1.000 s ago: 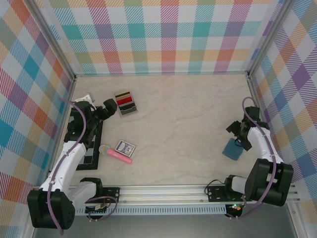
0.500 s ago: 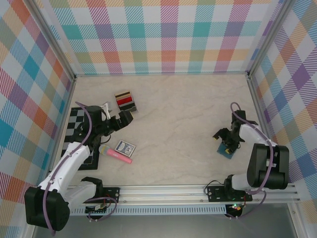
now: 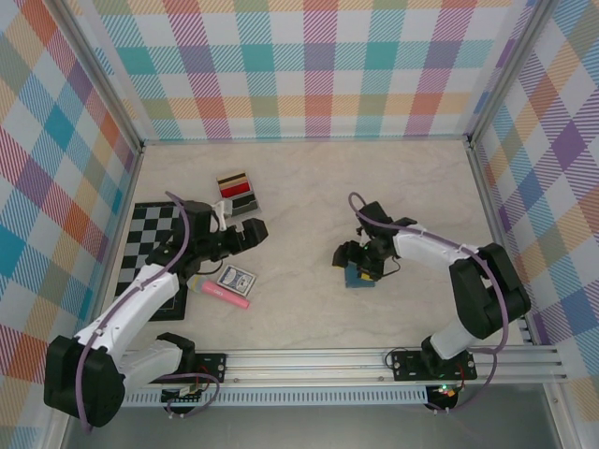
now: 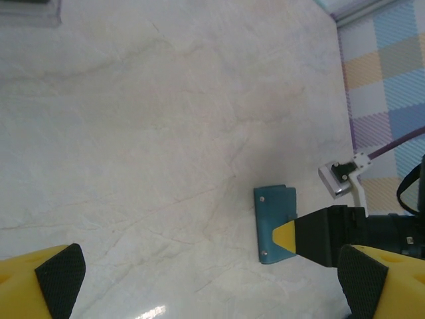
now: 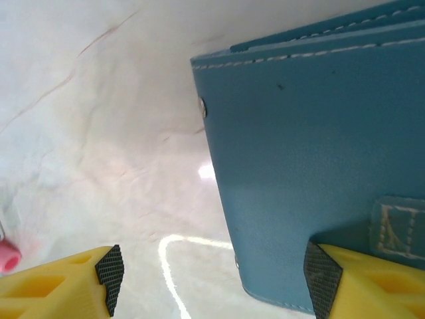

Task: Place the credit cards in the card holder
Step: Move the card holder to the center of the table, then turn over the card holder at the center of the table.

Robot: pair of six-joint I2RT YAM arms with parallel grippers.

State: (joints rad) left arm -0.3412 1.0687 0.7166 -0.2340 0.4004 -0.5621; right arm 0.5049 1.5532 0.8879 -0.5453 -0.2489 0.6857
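While your right jaws stand parted, one pad on card holder at worktop centre, other clear, credit cards lie leftward, just beside released left jaws, nearer pair.

You've got a teal-blue card holder with pale stitching, and credit cards in tan, red, black and grey. The playing-card box is blue-and-white patterned, the stick pink. The mat at the table's left edge is black-and-white checked. The table is beige with marble veining, the walls pastel plaid. The right gripper has yellow fingers with black pads.
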